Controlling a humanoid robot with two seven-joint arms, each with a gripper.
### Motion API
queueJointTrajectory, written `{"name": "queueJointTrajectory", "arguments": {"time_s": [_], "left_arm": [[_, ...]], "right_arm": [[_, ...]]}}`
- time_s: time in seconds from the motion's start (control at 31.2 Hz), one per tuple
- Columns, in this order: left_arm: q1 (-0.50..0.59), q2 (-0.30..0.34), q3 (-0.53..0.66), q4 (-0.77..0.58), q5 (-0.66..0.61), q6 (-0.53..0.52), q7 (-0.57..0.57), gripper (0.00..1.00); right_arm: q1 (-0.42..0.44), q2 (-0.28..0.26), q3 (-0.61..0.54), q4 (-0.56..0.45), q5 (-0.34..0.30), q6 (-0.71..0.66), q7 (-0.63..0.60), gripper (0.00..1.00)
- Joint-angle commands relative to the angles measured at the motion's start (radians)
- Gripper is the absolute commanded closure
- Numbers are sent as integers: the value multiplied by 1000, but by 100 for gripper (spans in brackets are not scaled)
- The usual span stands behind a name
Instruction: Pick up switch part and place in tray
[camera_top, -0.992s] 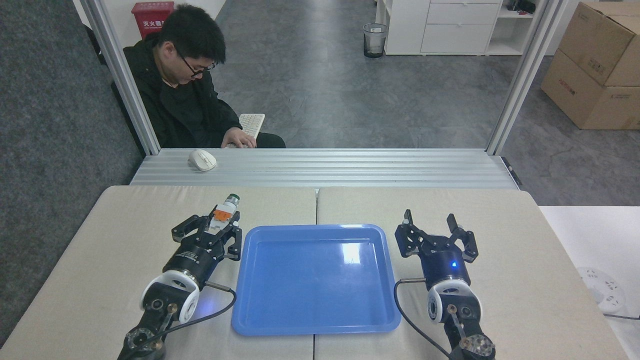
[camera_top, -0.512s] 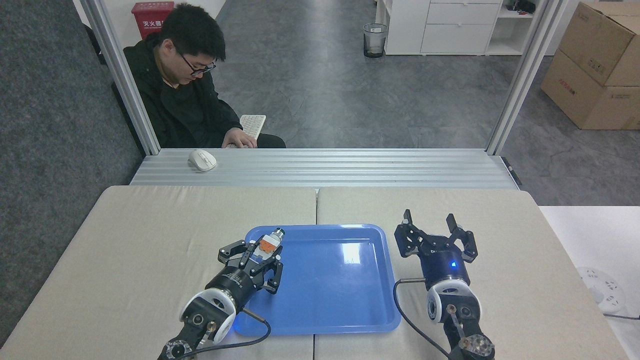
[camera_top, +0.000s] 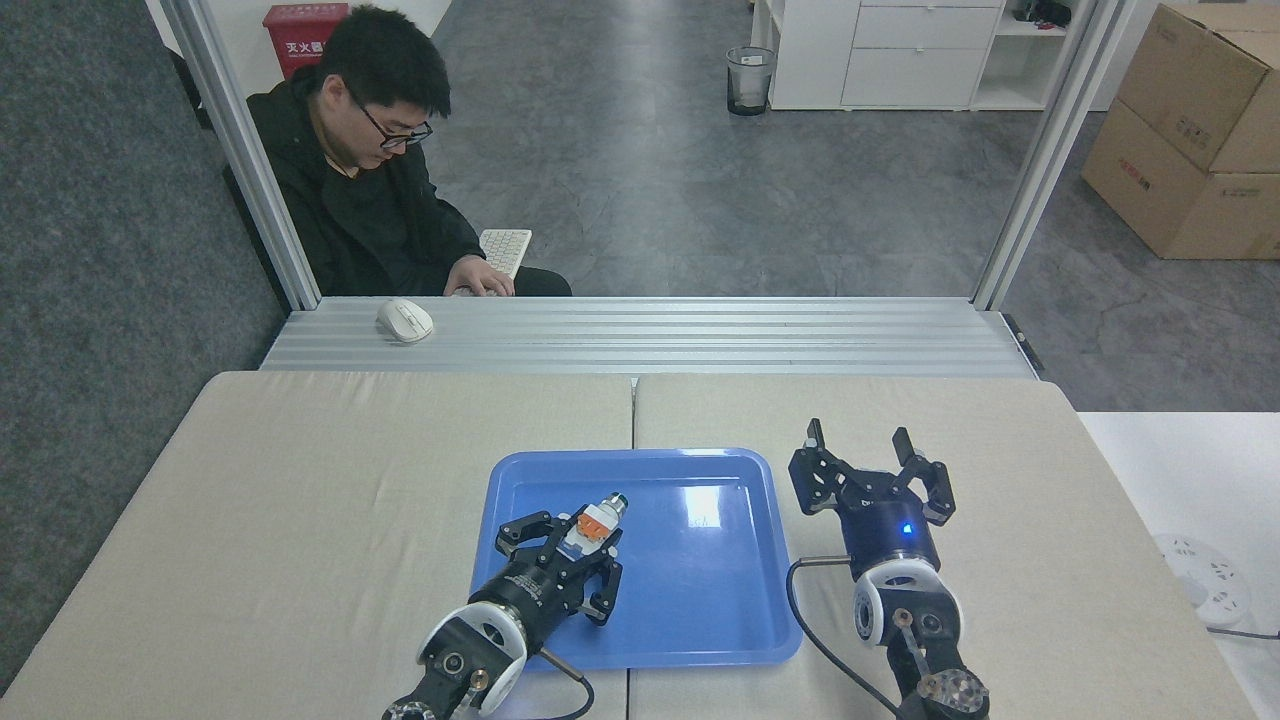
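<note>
So the left gripper (camera_top: 583, 540) is gripping the switch part (camera_top: 595, 524) between its fingers, closed down on the white-grey body with the orange block sitting right at the fingertips and the dark round tip poking out past them, pointing up and to the right. The whole thing is hanging over the middle-left area of the tray (camera_top: 700, 620). Can't honestly tell whether the part is touching the tray floor or sitting just above it, the angle isn't giving that away.

The left arm is coming in from the bottom edge, leaning diagonally across the tray's near-left corner, with its black cable looping along under it.

Over on the other side, the right gripper (camera_top: 862, 445) is sitting wide open with nothing in it, fingers pointing up and away, parked just beside the tray's right rim over the table (camera_top: 300, 480). Little blue light is glowing on its wrist.

The tray itself is lying flat across the seam between the two beige table pads, glossy with a bit of ceiling glare on it.

Further back, a mouse (camera_top: 404, 320) is resting on the metal ledge, and a person (camera_top: 370, 190) in a dark jacket is sitting behind it with a hand on a keyboard (camera_top: 503, 249).
</note>
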Motion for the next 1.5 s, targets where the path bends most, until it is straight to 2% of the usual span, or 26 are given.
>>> {"name": "queueJointTrajectory", "arguments": {"time_s": [0.0, 0.03, 0.1, 0.16, 0.19, 0.26, 0.42, 0.54, 0.64, 0.86, 1.02, 1.47], "left_arm": [[-16, -41, -44, 43, 2, 44, -2, 59], [-22, -43, -42, 43, 2, 60, -2, 52], [-30, -45, -42, 35, 7, 87, -3, 48], [-40, -46, -42, 33, 8, 115, -3, 29], [-50, -46, -42, 32, 11, 132, -2, 24], [-67, -45, -41, 33, 14, 166, 1, 21], [-80, -34, 13, 33, 14, 228, 17, 5], [-105, -32, 108, 35, 17, 297, 30, 4], [-111, -28, 198, 43, 19, 308, 72, 3], [-152, 49, 329, 50, 103, 307, 107, 0], [-148, 100, 338, 36, 240, 316, 113, 0], [-134, 106, 338, -5, 241, 356, 130, 1]], "right_arm": [[0, 0, -1, 0, 0, 1, 0, 0], [0, 0, -1, 0, 0, 1, 0, 0], [0, 0, -1, 0, 0, 1, 0, 0], [0, 0, 1, 0, 0, 1, 0, 0], [0, 0, 1, 0, 0, 1, 0, 0], [0, 0, 1, 0, 0, 1, 0, 0], [0, 0, -1, 0, 0, 1, 0, 0], [0, 2, -2, 0, -1, 1, 0, 0], [0, 2, -2, 0, 0, 1, 0, 0], [0, 2, -2, 0, 0, 1, 0, 0], [0, 0, -2, 0, 0, 1, 0, 0], [0, -1, -1, 0, -1, 1, 0, 0]]}}
